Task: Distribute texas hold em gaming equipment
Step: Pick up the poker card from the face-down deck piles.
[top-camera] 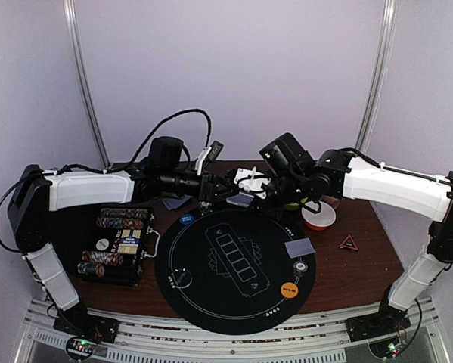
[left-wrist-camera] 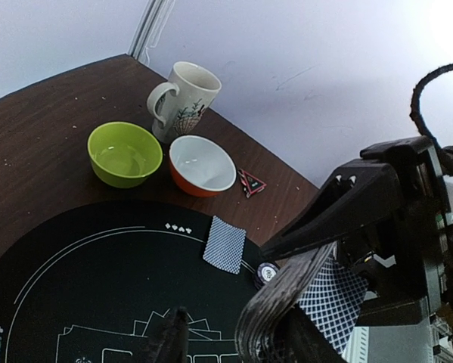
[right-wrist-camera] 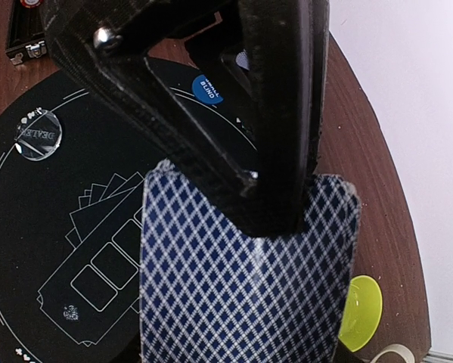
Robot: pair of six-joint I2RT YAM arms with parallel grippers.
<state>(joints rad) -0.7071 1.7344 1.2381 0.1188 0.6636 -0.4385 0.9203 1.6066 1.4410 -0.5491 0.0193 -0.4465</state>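
Apparently mid-deal at upper centre overhead: right gripper (right-wrist-camera: 265,206) clamps the deck (right-wrist-camera: 241,295), while left gripper (left-wrist-camera: 234,314), grip unclear, should peel one off.

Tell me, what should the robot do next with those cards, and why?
Probably the left end effector should close on the top of the stack that the right end effector holds. The two meet above the far edge of the mat, left jaws apart, and one card already lies on it.
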